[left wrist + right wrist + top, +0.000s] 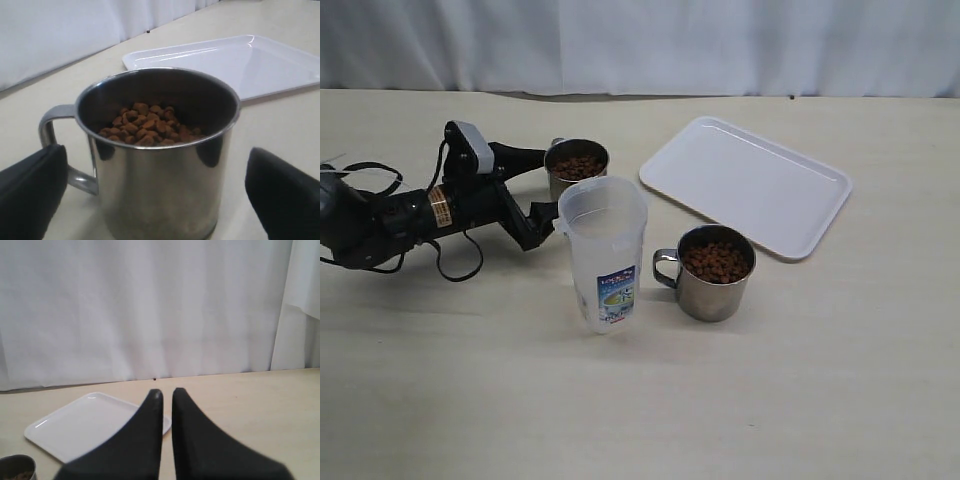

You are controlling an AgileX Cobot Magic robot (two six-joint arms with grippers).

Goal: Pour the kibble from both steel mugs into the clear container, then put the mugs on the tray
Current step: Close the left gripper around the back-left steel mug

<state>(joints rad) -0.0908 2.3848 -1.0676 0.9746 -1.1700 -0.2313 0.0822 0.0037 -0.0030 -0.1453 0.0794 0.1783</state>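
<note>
The left tool (546, 190) is partly open, one finger (31, 192) on each side of the far mug (577, 168). A gap shows on both sides, so it has hold of nothing yet. That straddle looks like the set-up for a side grasp on the mug's body, clear of the looped handle (50, 127) (which sits just beside one finger and could get in the way of closing). The mug is full of kibble (147, 125) and stands upright on the table (800, 380), just behind and to the left of the clear container (605, 250), so the lift-and-tip to the container's rim should be short. The container looks empty and stands between the two mugs, likely so either arm can reach it. The near mug (715, 272), also full, stands to the container's right, near the tray (750, 185), which lies at the far right with nothing on it. The right tool (166, 402) hangs above the table, its fingers pressed together on nothing, probably waiting its turn.
</note>
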